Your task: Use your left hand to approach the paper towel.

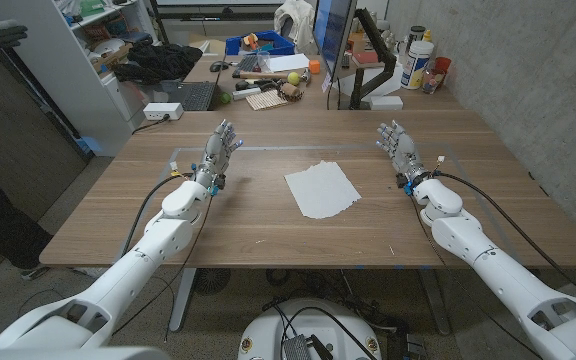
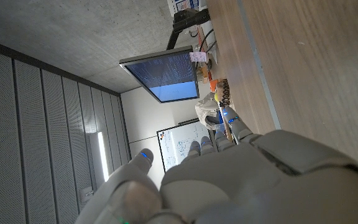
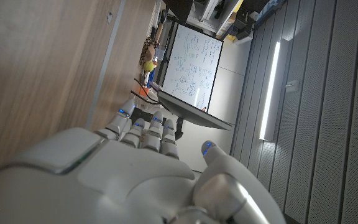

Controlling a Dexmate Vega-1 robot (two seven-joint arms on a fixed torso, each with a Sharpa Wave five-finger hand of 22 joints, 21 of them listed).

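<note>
I'm keeping my left hand (image 1: 219, 148) empty, fingers apart and pointing away from me, on the left part of the worktop (image 1: 118, 215). The paper towel (image 1: 321, 189) is lying flat near the middle of the worktop, well apart from my left hand, off toward my right and slightly closer to my body than the fingertips. Its long axis is running roughly front to back, tilted a little, with its near corner closest to me. My right hand (image 1: 399, 145) is also empty with fingers spread, waiting on the right side; both hands are looking about equally far from the towel, the right maybe slightly nearer, but the task is naming the left. So I'm judging the coming move as a sideways sweep rightward and a bit back toward me. Approach is not started yet.
</note>
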